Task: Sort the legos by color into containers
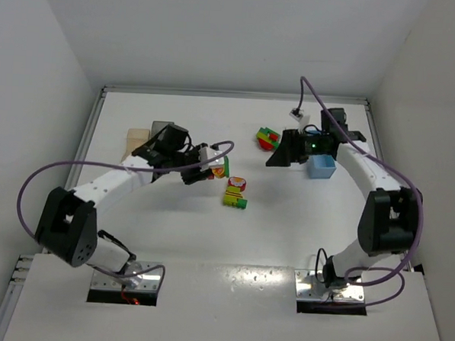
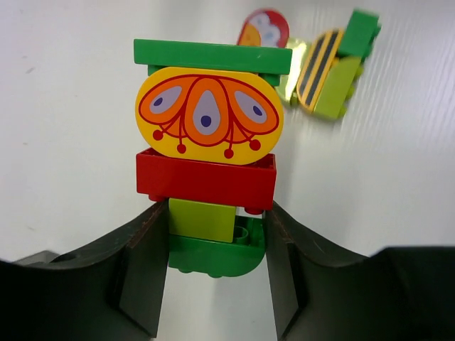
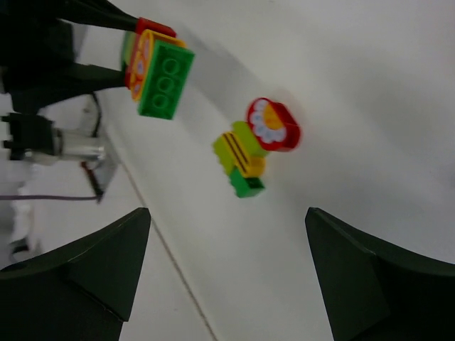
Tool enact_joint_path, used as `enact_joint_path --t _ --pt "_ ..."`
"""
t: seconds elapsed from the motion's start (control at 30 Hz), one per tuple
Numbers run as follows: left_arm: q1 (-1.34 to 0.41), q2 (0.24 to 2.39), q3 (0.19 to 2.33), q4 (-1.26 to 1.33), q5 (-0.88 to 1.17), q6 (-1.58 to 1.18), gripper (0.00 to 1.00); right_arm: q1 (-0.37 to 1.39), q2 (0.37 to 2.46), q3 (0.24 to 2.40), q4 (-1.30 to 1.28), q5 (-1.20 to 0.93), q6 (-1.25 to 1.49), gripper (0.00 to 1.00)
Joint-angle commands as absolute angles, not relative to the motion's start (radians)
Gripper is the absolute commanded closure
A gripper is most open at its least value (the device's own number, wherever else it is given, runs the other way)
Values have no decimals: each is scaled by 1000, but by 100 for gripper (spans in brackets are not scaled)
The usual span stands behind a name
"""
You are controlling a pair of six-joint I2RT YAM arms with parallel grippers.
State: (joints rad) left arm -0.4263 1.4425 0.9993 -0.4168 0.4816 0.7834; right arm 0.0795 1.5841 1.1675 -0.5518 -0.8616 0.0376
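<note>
My left gripper point(image 2: 217, 245) is shut on a lego cluster point(image 2: 207, 135): a green plate, a yellow oval with an orange pattern, a red brick, a lime brick and a green rounded base. The fingers clamp the lime and green bottom pieces. In the top view this gripper point(image 1: 204, 171) holds the cluster point(image 1: 221, 168) left of the table's middle. A second cluster point(image 1: 235, 192) of lime, yellow, green and red pieces lies on the table just beyond; it also shows in the right wrist view point(image 3: 245, 160). My right gripper point(image 3: 227, 266) is open and empty, and sits point(image 1: 278, 158) beside a third red-green cluster point(image 1: 269, 138).
A light blue bin point(image 1: 320, 166) stands under the right arm's wrist. A translucent orange bin point(image 1: 137, 140) and a dark grey bin point(image 1: 162, 126) stand behind the left arm at the back left. White walls enclose the table on three sides.
</note>
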Motion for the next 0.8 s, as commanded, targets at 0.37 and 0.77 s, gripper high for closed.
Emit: enact_joint_path --t 0.37,0.77 --pt "-561 1243 874 -112 302 443 97 242 1756 1239 -225 -1227 434 12" --pt "-589 1233 874 -83 324 485 97 330 1816 1282 -193 -1186 457 12"
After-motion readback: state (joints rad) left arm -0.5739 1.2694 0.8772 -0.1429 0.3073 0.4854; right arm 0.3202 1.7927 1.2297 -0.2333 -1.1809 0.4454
